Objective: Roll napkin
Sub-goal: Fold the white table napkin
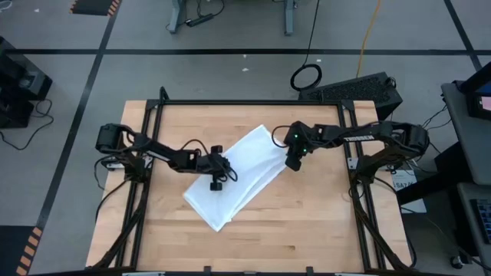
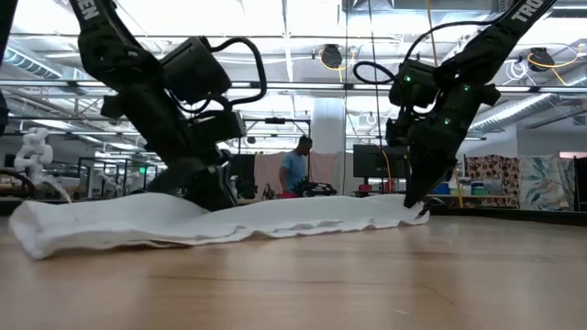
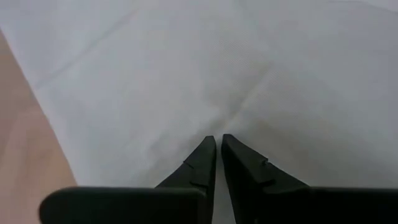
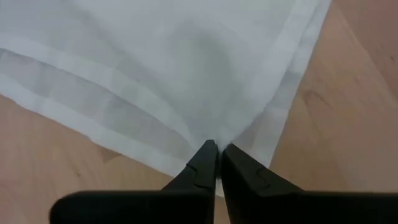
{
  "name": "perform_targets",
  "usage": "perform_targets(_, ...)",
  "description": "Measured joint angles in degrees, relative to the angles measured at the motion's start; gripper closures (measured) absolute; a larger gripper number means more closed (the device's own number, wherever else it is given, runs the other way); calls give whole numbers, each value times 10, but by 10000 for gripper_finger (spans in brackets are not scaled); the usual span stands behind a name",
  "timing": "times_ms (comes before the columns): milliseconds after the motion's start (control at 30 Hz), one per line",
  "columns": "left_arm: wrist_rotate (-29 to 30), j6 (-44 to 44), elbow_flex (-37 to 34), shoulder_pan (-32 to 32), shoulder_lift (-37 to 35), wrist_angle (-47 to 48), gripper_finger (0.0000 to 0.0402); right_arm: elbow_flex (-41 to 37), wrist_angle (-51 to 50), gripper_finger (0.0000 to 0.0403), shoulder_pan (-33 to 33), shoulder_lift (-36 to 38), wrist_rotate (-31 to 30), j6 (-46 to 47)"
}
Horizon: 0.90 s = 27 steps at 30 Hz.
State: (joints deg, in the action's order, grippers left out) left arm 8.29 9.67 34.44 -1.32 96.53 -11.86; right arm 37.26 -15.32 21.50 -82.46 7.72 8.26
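Note:
The white napkin (image 1: 238, 176) lies folded into a long strip, slanting across the middle of the wooden table (image 1: 322, 230). In the low view the napkin (image 2: 275, 218) rests flat with low ripples. My left gripper (image 3: 217, 140) stands shut over the strip's middle part, close to its left edge, and its tips are down at the cloth. At the napkin's right corner my right gripper (image 4: 217, 146) is shut on the cloth. In the high view my left gripper (image 1: 217, 182) and my right gripper (image 1: 293, 162) face each other across the strip. My left gripper's shut fingertips (image 3: 208, 149) meet the napkin's upper face (image 3: 217, 121), slanting down from the table's left. Whether any cloth is caught between them, I cannot tell. The cloth lies flat there. My right gripper pinches the napkin's right corner (image 4: 208, 134) between its two fingers, slanting down from the table's right. Layered hems run together at the tips. The corner (image 2: 417, 209) stands slightly off the table; the rest lies flat.
A black metal frame (image 1: 230, 102) runs along the table's far edge and down both sides. Bare wood lies toward the near edge (image 1: 268, 253). A person (image 2: 295, 170) stands far off in the room behind the table.

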Motion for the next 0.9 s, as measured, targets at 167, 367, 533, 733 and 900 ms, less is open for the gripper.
perform_targets(167,-1,59,0,-28,0,-1,361,0,-14,329,-34,54,-50,17)
perform_targets(367,-3,83,-1,-56,-16,7,361,0,10,262,-139,90,-142,18)
perform_targets(533,-4,73,-3,-53,-50,11,361,0,47,236,-227,62,-268,24)
perform_targets(733,-16,33,-1,-31,-63,6,361,0,127,239,-249,18,-280,-1)
perform_targets(900,-38,-38,-2,-4,-63,10,361,1,266,254,-250,-53,-203,-108)
